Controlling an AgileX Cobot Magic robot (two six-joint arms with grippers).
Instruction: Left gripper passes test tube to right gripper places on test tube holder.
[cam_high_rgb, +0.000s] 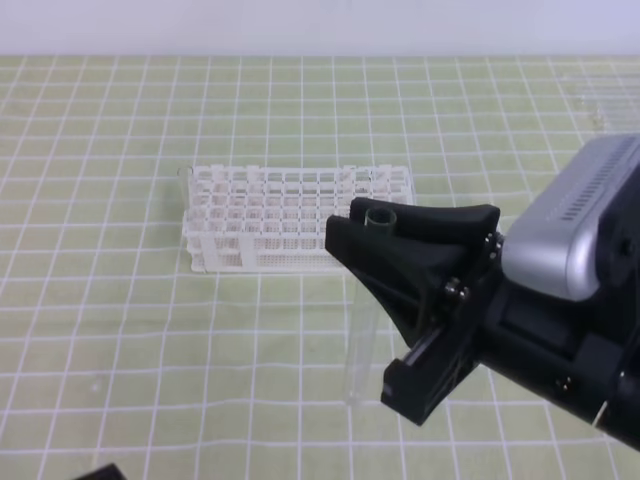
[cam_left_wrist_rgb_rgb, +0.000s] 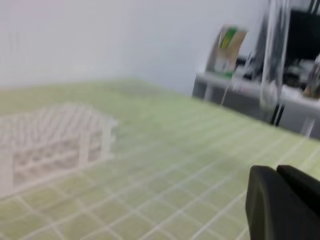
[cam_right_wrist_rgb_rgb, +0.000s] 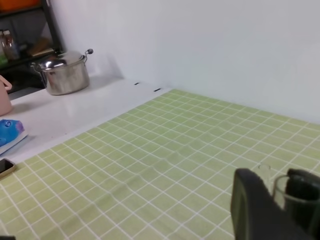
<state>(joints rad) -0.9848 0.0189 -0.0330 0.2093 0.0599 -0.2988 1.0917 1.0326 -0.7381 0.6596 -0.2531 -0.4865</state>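
- The right end effector (cam_high_rgb: 400, 232) is seen large at the right of the high view, and it is clamped on the test tube (cam_high_rgb: 362, 335).
- The test tube is held upright near its open top. Its clear body hangs down below the black fingers (cam_high_rgb: 440, 225).
- In the right wrist view, the rim of the tube is seen between the two fingers.
- The test tube is not placed in the test tube holder (cam_high_rgb: 290, 215). It is held in front of the holder's right end in the high view.
- The test tube holder is set flat on the green checked counter (cam_high_rgb: 120, 350). A thin clear tube is seen at the holder's left end.
- The left end effector (cam_left_wrist_rgb_rgb: 276, 172) is shown at the bottom left edge of the high view and in the blurred left wrist view. Its fingers are pressed together and nothing is held between them.
- A clear upright shape is seen far up on the right in that view, but it is too blurred to be named.
- A steel pot (cam_right_wrist_rgb_rgb: 62, 72) with a lid is seen on a white surface beside the counter.
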